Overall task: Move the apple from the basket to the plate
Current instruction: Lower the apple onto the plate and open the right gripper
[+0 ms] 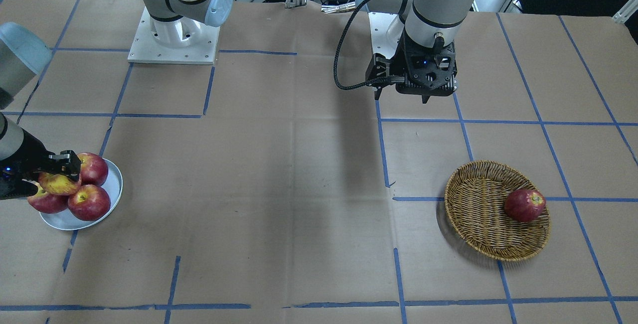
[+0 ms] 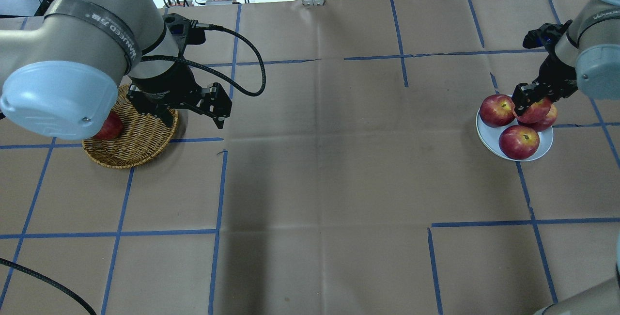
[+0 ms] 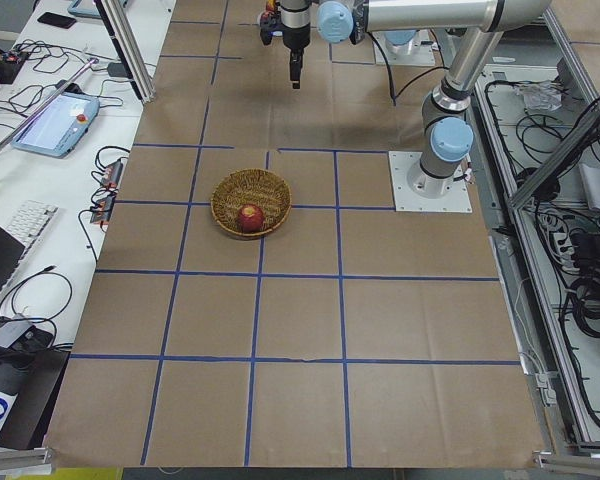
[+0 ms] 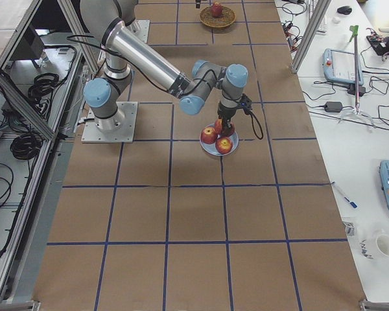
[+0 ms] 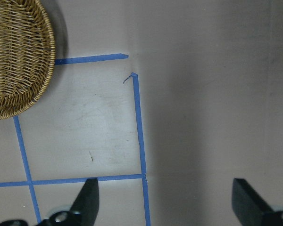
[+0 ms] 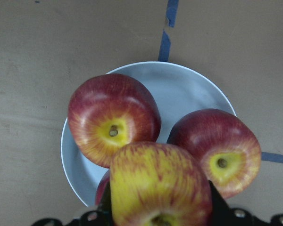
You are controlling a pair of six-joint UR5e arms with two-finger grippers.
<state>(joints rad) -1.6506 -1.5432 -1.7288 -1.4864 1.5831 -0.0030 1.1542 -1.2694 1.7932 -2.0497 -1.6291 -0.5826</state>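
The pale yellow-streaked apple (image 6: 158, 188) is in my right gripper (image 1: 60, 174), which is opening just over the grey-blue plate (image 6: 179, 89). The apple also shows in the front view (image 1: 59, 183) and the overhead view (image 2: 535, 110). I cannot tell whether it touches the fruit below. The wicker basket (image 2: 140, 145) stands at the other end of the table. My left gripper (image 5: 165, 197) is open and empty, above the table beside the basket (image 5: 19, 61).
Three darker red apples lie on the plate (image 1: 112, 184), one of them at the front (image 1: 89, 202). One dark red apple (image 1: 524, 205) sits in the basket (image 1: 478, 224). Brown paper with blue tape lines covers the table between basket and plate.
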